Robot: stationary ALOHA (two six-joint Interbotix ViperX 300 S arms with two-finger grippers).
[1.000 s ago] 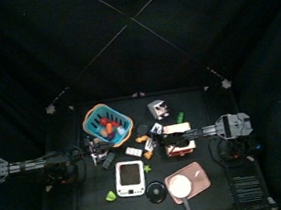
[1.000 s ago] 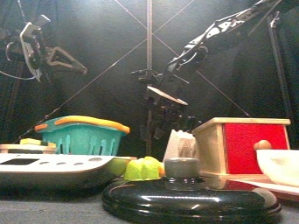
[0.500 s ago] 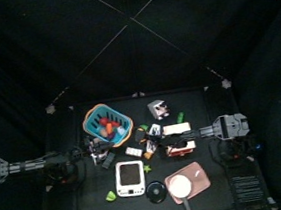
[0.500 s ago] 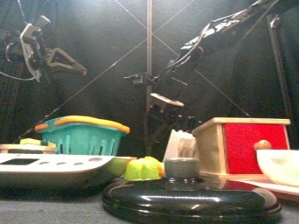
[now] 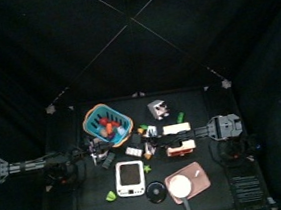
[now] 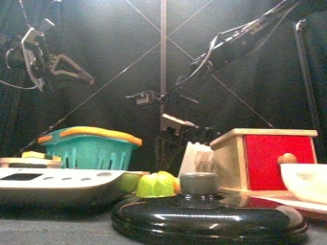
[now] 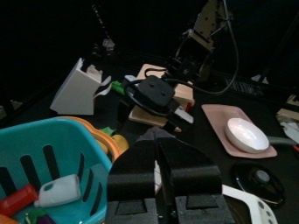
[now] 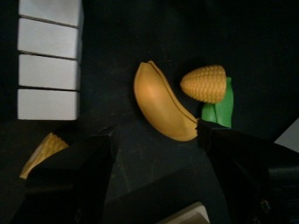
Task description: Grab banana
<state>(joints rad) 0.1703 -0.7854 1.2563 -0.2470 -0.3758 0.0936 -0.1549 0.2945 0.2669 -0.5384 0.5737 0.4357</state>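
Note:
The banana [image 8: 162, 103], small, curved and yellow-orange, lies on the black table straight beyond my right gripper [image 8: 170, 166]. That gripper hangs above it, open and empty, one jaw to each side. A toy corn cob [image 8: 205, 85] with a green husk lies just right of the banana. In the front view the right gripper [image 6: 163, 110] hangs above mid-table, and the banana is hidden there. My left gripper [image 7: 162, 175] rests raised at the table's left side, jaws together and empty.
A row of white blocks [image 8: 49, 61] and an orange wedge [image 8: 47, 150] lie near the banana. A teal basket [image 5: 106, 121], a white device [image 5: 129, 177], a pink tray with a white pan, a red-faced wooden box [image 6: 266, 158] and a black lid [image 6: 205, 215] crowd the table.
The right gripper has moved a little lower. It stays open. The left arm has not moved.

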